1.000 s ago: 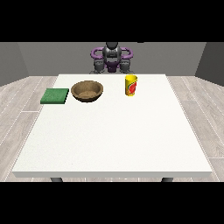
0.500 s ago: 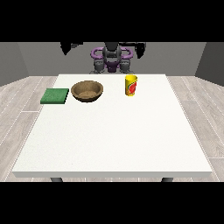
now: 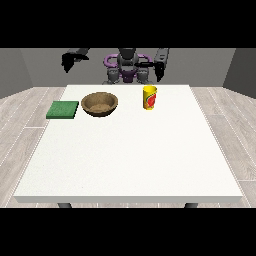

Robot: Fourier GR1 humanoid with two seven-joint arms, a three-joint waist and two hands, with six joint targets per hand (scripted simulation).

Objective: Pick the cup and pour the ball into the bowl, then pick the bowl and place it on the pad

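Worktop (image 3: 130, 160): large, white, rectangular; all items sit in a row along the far edge, nearest the robot. The near two-thirds, both near corners and the far right corner are open surface.

Cup (image 3: 149, 97): yellow with a red mark, upright, near the far edge, slightly right of centre. Its contents cannot be made out; the ball is not visible from this angle.

Bowl (image 3: 100, 104): brown, wooden-looking, open side up, left of centre near the far edge; well apart from the cup, with bare worktop between them.

Pad (image 3: 63, 109): green, flat, square, at the left edge towards the far corner; just beside the bowl, a narrow gap showing between them.

Hand at the view's left (image 3: 67, 61): black, raised above and behind the far left corner, clear of all items. Whether its fingers are straight or curled cannot be told.

Hand at the view's right (image 3: 159, 67): black, raised behind the far edge, above and beyond the cup, not touching it. Finger position cannot be told.

Robot torso (image 3: 128, 67): grey with purple rings, behind the far edge at centre; lower body hidden by the worktop.

Room: pale wood-plank floor on both sides; grey walls behind.
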